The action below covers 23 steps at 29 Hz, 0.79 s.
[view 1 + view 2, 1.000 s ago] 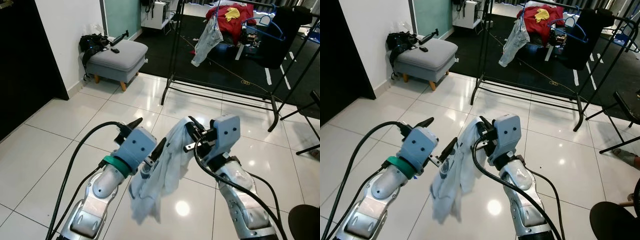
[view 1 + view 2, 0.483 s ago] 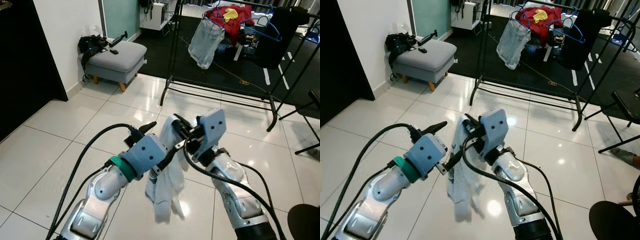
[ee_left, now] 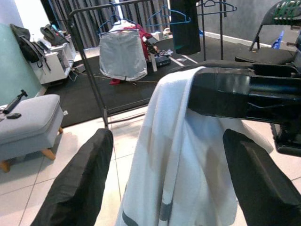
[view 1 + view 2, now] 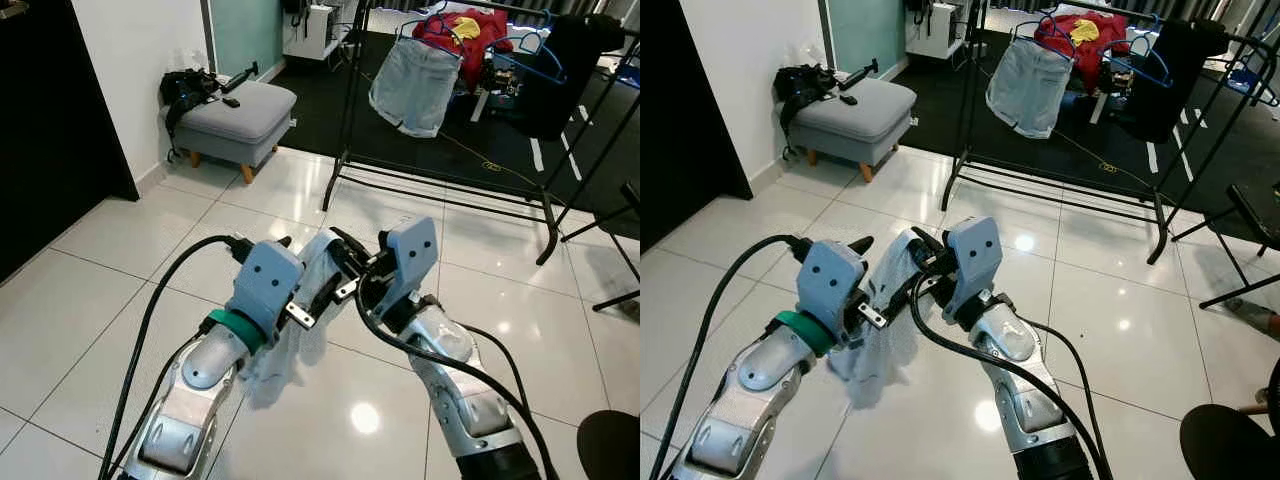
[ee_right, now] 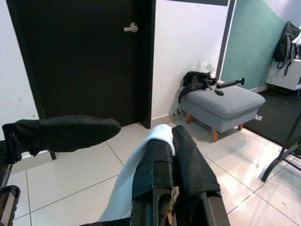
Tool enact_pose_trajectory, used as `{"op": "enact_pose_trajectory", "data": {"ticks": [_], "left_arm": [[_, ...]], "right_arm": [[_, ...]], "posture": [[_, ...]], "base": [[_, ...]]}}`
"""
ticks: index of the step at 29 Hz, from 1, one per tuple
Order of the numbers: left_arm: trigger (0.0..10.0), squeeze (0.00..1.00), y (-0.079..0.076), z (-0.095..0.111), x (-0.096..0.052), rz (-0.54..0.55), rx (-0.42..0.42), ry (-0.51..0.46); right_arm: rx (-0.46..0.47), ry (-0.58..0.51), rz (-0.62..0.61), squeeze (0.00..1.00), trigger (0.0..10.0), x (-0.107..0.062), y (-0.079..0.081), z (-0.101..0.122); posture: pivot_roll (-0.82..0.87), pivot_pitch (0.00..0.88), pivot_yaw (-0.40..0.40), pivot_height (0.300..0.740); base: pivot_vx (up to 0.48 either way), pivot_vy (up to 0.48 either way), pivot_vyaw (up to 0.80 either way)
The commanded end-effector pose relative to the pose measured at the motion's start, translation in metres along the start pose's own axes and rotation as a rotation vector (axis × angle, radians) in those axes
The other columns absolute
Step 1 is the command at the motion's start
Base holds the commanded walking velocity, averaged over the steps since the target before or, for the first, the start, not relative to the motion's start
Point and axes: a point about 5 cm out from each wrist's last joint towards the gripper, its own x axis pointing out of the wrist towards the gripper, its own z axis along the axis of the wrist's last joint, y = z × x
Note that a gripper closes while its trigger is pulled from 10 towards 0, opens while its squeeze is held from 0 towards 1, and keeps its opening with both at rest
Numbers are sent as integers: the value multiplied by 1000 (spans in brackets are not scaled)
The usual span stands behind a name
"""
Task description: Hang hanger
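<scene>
A pale blue-white garment (image 4: 272, 355) hangs between my two arms over the tiled floor. My right gripper (image 4: 345, 250) is shut on its top fold; in the right wrist view the black fingers (image 5: 171, 160) press together on the white cloth (image 5: 123, 186). My left gripper (image 4: 300, 268) is open, one finger on each side of the cloth. In the left wrist view its fingers (image 3: 80, 183) stand wide apart around the garment (image 3: 155, 141) and the right gripper's fingers (image 3: 235, 94). I cannot make out a hanger inside the garment.
A black clothes rack (image 4: 345, 90) stands ahead with denim shorts (image 4: 415, 85) on a blue hanger, red clothes (image 4: 465, 30) and a black garment (image 4: 560, 70). A grey footstool (image 4: 235, 110) sits at the far left wall beside a black door (image 4: 40, 120).
My left gripper has stayed about where it was, turning a little, and the right arm has carried the cloth leftward and slightly higher. The shorts on the rack have swung round to face me.
</scene>
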Motion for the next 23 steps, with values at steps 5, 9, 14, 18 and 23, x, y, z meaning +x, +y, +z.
{"op": "enact_pose_trajectory", "data": {"ticks": [5,9,14,18,23], "left_arm": [[10000,0,6,5,4,52,-11,-26],[10000,0,6,5,4,51,-13,-24],[10000,0,6,6,4,54,-14,-21],[10000,0,7,6,4,60,-14,-20],[10000,0,7,6,5,64,-13,-21]], "right_arm": [[28,-10,-32,0,10000,-3,-4,-1],[24,-12,-35,0,10000,-3,-4,0],[15,-11,-42,0,10000,-4,-6,0],[5,-10,-44,0,10000,-4,-6,0],[-4,-11,-43,0,10000,-4,-6,0]], "posture": [[-99,91,25,740],[-100,91,27,740],[-100,91,26,740],[-100,91,25,740],[-100,91,25,740]], "base": [[469,0,-765],[466,0,-764],[469,0,-765],[469,0,-577],[469,0,0]]}}
